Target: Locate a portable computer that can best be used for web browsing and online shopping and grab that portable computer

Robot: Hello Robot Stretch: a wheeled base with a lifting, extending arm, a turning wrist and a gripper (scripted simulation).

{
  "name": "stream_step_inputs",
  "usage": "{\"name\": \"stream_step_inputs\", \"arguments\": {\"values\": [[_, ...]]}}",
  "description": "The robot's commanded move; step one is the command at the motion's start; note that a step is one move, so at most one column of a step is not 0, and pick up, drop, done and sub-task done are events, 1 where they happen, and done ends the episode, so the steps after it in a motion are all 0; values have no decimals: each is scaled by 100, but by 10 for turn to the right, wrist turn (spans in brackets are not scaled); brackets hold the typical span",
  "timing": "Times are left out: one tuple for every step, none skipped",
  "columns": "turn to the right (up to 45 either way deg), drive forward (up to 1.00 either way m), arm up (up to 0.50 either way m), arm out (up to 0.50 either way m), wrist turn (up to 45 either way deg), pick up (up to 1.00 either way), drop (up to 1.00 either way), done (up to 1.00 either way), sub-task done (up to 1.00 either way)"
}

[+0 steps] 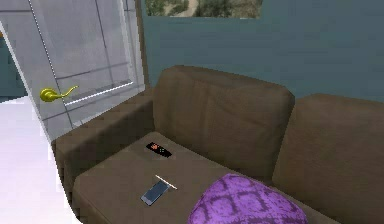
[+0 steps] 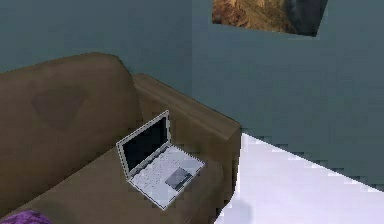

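A silver laptop (image 2: pixel 158 160) sits with its lid raised on the brown sofa's seat (image 2: pixel 95 185), close to the sofa's armrest (image 2: pixel 205 125) in the arm side view. Its dark screen faces the view's lower right and its keyboard lies flat on the cushion.
In the forward view the brown sofa (image 1: pixel 230 115) carries a black remote (image 1: pixel 160 151), a small phone (image 1: pixel 153 193), a thin pen-like stick (image 1: pixel 165 183) and a purple cushion (image 1: pixel 245 203). A door with a brass handle (image 1: pixel 55 94) stands at the left. A picture (image 2: pixel 268 14) hangs on the teal wall. Pale floor (image 2: pixel 310 190) lies left of the sofa.
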Motion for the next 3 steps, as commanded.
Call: {"name": "stream_step_inputs", "arguments": {"values": [[0,0,0,24,0,0,0,0,0],[0,0,0,0,450,0,0,0,0],[0,0,0,0,450,0,0,0,0]]}}
